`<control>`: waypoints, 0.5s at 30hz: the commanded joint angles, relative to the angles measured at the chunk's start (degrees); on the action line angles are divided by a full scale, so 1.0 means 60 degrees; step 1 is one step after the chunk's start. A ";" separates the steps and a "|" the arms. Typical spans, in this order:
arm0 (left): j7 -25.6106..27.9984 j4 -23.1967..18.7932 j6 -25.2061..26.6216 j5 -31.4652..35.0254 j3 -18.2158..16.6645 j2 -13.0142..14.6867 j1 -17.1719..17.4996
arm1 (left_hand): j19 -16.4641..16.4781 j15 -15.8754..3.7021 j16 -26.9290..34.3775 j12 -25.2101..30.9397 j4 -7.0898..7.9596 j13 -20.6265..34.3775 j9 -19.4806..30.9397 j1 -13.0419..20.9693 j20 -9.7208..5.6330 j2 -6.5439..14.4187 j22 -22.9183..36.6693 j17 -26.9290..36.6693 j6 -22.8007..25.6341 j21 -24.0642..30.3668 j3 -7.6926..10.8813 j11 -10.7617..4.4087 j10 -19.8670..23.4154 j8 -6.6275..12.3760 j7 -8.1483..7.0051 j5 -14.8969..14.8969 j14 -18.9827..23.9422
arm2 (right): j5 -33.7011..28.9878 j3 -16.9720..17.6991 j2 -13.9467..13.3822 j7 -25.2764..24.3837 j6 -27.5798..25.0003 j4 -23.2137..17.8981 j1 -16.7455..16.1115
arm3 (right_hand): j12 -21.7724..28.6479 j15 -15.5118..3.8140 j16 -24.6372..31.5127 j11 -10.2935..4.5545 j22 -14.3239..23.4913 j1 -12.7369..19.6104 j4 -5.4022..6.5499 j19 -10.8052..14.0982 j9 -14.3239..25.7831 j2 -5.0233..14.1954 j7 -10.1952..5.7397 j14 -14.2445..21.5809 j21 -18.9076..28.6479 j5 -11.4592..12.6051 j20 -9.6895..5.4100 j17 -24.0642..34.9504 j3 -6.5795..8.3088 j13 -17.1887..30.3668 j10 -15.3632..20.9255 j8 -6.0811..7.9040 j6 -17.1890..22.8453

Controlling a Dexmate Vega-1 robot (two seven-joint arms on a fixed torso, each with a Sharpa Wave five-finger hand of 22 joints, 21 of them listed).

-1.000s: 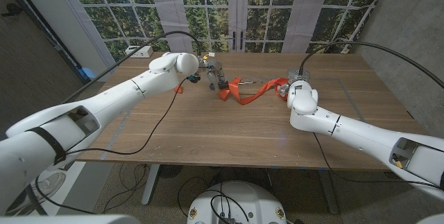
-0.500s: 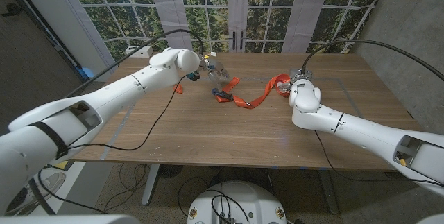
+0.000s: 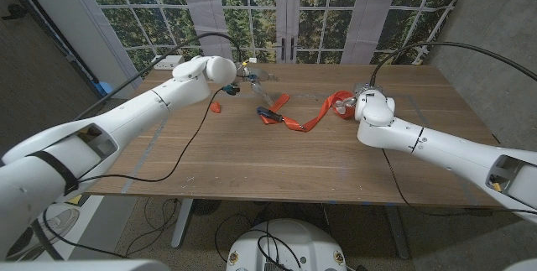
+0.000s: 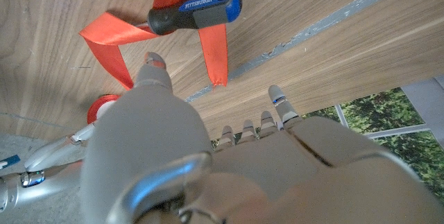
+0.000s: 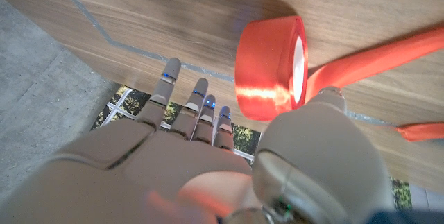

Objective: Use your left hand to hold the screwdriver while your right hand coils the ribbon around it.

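Both hands are now open, the left hand [image 3: 252, 76] having released the blue-and-black-handled screwdriver [image 3: 268, 116] beside the orange ribbon [image 3: 306, 122], right hand [image 3: 357, 95] empty, so coiling has stalled.

Screwdriver and orange ribbon lying loose on the wooden table.

The screwdriver [image 3: 267, 115], with a black-and-blue handle carrying white lettering [image 4: 196, 9], lies flat near the table's middle, resting across the orange ribbon [image 3: 304, 122]. From there one ribbon end runs toward 1 o'clock, and the longer strand trails toward 3 o'clock, then climbs to the ribbon spool [image 3: 341, 106], which stands on its rim with its white core showing [image 5: 271, 65].
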 commanded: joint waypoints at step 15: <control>0.3627 -0.0701 -0.1141 -0.1804 -0.2142 0.0662 0.2206 | -0.0818 0.0018 0.0130 0.0151 0.1009 -0.0263 -0.0012 -0.1921 -0.0028 0.0282 0.0039 -0.0023 -0.0396 -0.0742 -0.0675 -0.0152 -0.0633 0.0090 -0.0738 -0.0116 -0.0816 | 0.3807 0.4663 -0.0264 -0.3977 0.2522 -0.2057 -0.3221 | 0.0216 0.0243 0.0115 0.0211 0.0027 -0.0808 0.0302 -0.0496 -0.0041 0.0187 0.0047 -0.0257 -0.0489 0.0096 0.0009 -0.0051 -0.0378 -0.0135 0.0135 0.0277 0.0407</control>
